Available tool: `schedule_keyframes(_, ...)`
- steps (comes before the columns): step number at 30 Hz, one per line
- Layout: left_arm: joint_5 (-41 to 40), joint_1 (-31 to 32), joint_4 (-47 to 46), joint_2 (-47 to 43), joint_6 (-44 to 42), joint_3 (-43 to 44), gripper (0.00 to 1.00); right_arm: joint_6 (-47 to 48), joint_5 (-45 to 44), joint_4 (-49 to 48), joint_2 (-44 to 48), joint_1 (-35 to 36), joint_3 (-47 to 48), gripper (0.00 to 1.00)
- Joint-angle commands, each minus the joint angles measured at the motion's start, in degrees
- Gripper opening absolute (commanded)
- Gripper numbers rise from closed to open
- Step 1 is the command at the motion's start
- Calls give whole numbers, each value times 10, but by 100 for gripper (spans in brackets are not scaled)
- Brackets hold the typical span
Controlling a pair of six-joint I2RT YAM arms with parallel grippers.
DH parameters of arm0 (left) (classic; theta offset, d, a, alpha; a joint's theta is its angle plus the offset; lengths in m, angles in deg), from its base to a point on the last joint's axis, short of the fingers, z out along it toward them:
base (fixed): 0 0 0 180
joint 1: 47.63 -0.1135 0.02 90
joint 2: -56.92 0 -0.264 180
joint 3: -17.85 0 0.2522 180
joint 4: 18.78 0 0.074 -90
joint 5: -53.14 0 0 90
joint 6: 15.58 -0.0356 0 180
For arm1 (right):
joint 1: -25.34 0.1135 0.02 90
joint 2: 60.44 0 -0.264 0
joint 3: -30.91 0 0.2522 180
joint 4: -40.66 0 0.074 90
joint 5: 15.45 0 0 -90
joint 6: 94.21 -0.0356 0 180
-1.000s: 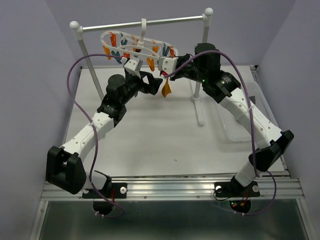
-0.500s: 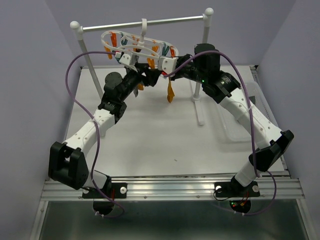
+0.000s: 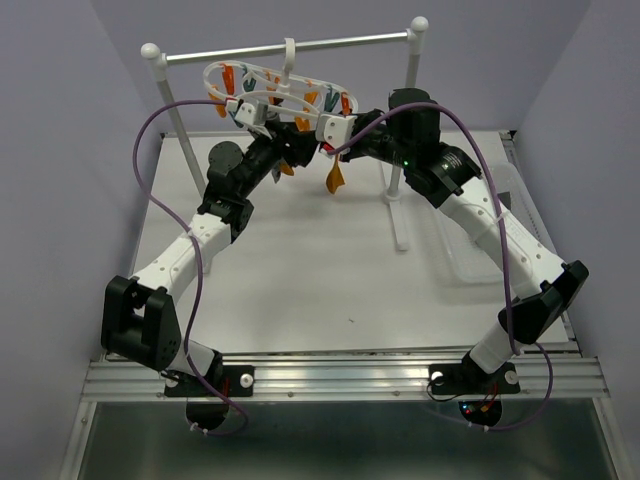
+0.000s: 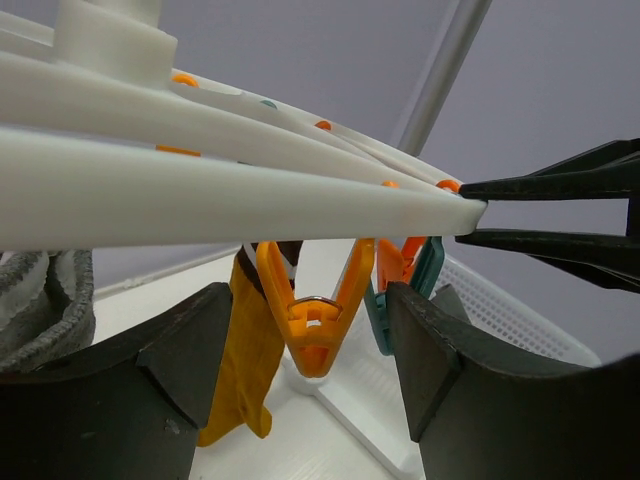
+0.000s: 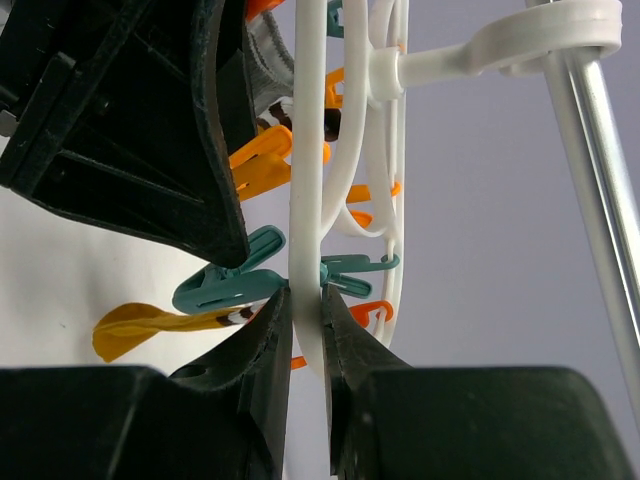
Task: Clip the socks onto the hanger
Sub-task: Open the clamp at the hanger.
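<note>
Right fingers [image 5: 265, 370]: clamped on hanger [image 5: 308, 150] rim.
Left fingers [image 4: 150, 390]: apart, flanking orange clip [image 4: 312, 320].
Sock [image 4: 240, 370]: hangs at clip's 8 o'clock.

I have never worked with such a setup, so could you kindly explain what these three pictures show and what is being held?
These are two robot arms bolted at the near edge of a table, each ending in a two-finger pincer. The wide picture looks down from above and behind them; the other two come from cameras on the wrists. A white clip hanger hangs from a metal rail; a clear basket lies on the table's right side. The right pincer is shut on the hanger's rim. The left pincer is open, its fingers either side of an orange clip. A mustard sock hangs below the hanger. At the left wrist view's edge shows grey fabric, perhaps a second sock.
</note>
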Motion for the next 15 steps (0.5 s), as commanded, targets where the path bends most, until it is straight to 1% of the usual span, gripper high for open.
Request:
schedule_keyframes(1,-13,-1,-50,-13,16,31,74,-20,-16,-35,27,5,0,7)
schedule_keyframes(9,-53,2,-65,-9,39,27,70,-39,-11,-39,23,5,2,7)
schedule_keyframes(15,-57,5,-73,-6,41,34,69,-43,-17,-40,17,10,8,7)
